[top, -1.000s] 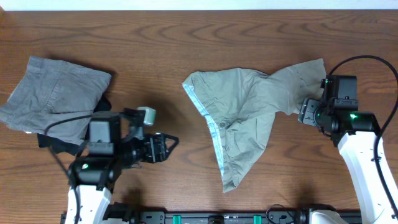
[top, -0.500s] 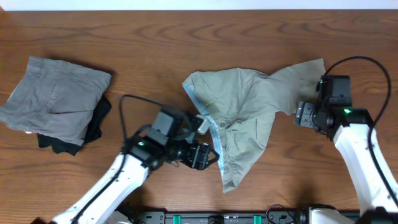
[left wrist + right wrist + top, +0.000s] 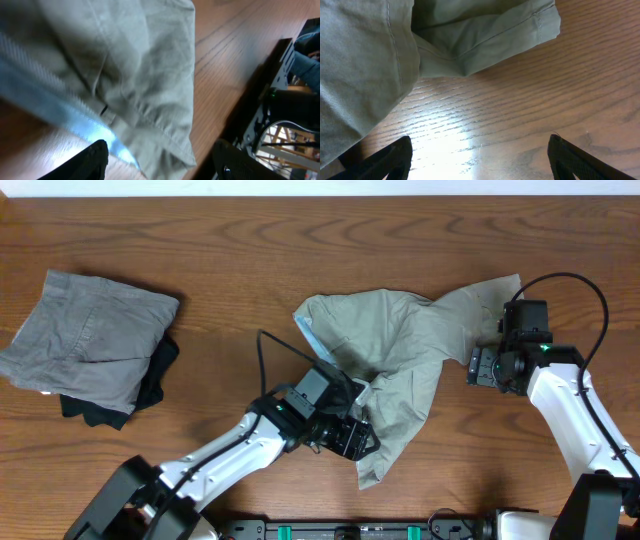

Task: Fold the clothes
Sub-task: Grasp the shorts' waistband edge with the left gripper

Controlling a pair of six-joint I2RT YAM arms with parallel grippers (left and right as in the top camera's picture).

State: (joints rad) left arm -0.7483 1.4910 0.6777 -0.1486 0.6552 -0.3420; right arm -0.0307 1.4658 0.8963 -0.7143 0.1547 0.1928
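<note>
1. Eyes on the light khaki-green cotton shorts (image 3: 400, 350). They lie rumpled on the brown wooden bench (image 3: 250, 240), from its middle over toward the right edge, with one leg running down toward the near edge.
2. My left gripper (image 3: 352, 438) is over that near leg, on its left border, where the pale blue lining strip (image 3: 75, 125) shows.
3. On the left wrist view, its black fingers (image 3: 95, 160) stand wide apart. Cloth lies between them, but nothing is pinched. I cannot tell whether the tips touch the fabric.
4. My right gripper (image 3: 480, 366) sits just beside the other leg, toward the right edge of the bench.
5. On the right wrist view, its dark fingers (image 3: 387, 160) are spread wide too, with only bare wood between them. The stitched hem (image 3: 485, 40) of that leg lies just ahead of the tips, and the gripper holds nothing.
6. Over by the left edge, a folded pair of darker grey shorts (image 3: 90, 340) rests on a small black garment (image 3: 155, 380), well apart from both grippers.
</note>
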